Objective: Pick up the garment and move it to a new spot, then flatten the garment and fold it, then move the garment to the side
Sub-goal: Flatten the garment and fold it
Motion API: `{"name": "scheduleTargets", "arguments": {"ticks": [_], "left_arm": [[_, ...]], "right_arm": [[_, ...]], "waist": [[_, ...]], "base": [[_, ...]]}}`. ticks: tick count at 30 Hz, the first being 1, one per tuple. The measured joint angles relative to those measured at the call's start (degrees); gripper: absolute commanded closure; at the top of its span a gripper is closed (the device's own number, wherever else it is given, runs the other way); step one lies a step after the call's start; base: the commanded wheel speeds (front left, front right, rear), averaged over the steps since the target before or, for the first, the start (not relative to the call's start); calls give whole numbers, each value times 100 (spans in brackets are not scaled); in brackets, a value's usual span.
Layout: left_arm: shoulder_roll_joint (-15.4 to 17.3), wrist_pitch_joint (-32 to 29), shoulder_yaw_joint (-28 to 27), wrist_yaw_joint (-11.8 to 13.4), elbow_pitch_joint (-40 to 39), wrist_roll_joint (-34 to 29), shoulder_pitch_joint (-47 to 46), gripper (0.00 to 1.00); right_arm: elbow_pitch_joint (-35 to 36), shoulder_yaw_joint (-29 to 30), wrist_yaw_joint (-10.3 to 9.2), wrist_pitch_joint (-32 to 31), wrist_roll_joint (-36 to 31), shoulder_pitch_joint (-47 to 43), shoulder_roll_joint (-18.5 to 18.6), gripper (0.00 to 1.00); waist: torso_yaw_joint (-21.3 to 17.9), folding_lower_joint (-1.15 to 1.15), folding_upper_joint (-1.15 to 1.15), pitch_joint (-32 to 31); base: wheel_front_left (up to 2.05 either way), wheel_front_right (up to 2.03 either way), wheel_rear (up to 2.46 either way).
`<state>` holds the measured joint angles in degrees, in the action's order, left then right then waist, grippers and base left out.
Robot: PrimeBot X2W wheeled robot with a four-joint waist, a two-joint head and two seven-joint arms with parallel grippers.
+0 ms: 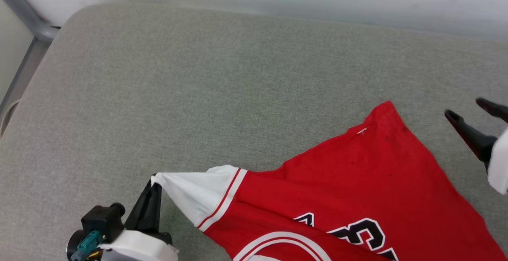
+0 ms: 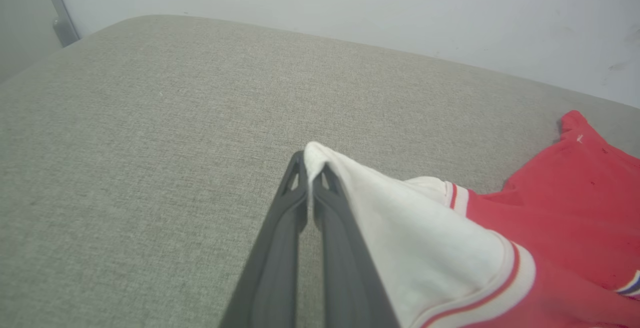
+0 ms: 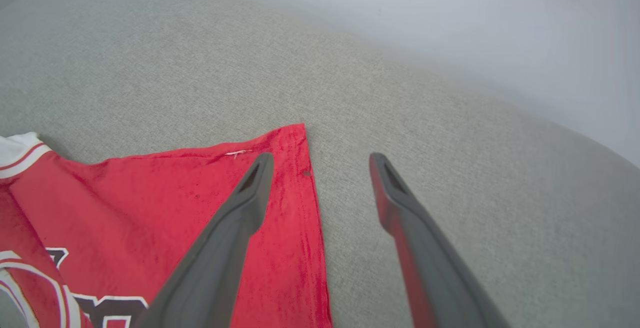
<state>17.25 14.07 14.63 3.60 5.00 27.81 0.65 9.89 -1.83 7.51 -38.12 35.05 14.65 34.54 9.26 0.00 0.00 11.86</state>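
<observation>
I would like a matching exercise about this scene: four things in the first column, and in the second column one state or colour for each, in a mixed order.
Column one:
1. left tool
2. right tool
3. garment
4. cushion

Column two:
a. grey-green woven surface
b. open, holding nothing
c. mostly red, with printed letters
d. shut, pinching white cloth

Pairs: 1-d, 2-b, 3-c, 4-a.
</observation>
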Motion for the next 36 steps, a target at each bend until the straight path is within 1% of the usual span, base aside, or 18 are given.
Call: {"name": "scheduleTargets", "arguments": {"ticks": [5, 8, 14, 18, 22, 27, 32, 33, 34, 36], "left_arm": [[-112, 23, 109, -55, 40, -43, -231, 100], [-174, 32, 153, -91, 69, -82, -343, 100], [-314, 67, 197, -151, 103, -138, -505, 100], [-387, 75, 210, -208, 114, -189, -645, 100], [-482, 82, 213, -258, 125, -235, -734, 100], [-571, 83, 219, -312, 153, -292, -826, 100], [-654, 83, 168, -344, 167, -341, -853, 100], [-657, 83, 155, -356, 168, -348, -855, 100], [-661, 83, 141, -360, 175, -355, -855, 100], [-682, 83, 121, -386, 186, -380, -857, 100]], "right_arm": [[-334, -851, 0, -669, 19, 1028, 291, 0], [-643, -1352, 0, -1229, 115, 1498, 447, 0], [-1216, -2160, 0, -1959, 144, 2332, 592, 0], [-1602, -2582, 0, -2117, 118, 2757, 583, 0], [-2014, -2983, 0, -2138, 66, 2958, 519, 0], [-2514, -3372, 0, -2037, 53, 3034, 542, 0], [-2799, -3584, 0, -1855, 264, 3115, 617, 0], [-2821, -3635, 0, -1802, 297, 3144, 627, 65], [-2841, -3682, 0, -1683, 318, 3165, 646, 100], [-2910, -3762, 2, -1489, 396, 3222, 660, 100]], "waist": [[165, 1, 0, 221], [278, 1, 0, 344], [482, 1, 0, 609], [596, 0, 0, 799], [702, 1, 0, 967], [802, 0, 0, 1119], [819, -1, 0, 1180], [809, -1, 0, 1183], [800, -1, 0, 1186], [779, -1, 0, 1180]], "base": [[0, 0, 0], [0, 0, 0], [0, 0, 0], [0, 0, 0], [0, 0, 0], [0, 0, 0], [0, 0, 0], [0, 0, 0], [0, 0, 0], [0, 0, 0]]}}
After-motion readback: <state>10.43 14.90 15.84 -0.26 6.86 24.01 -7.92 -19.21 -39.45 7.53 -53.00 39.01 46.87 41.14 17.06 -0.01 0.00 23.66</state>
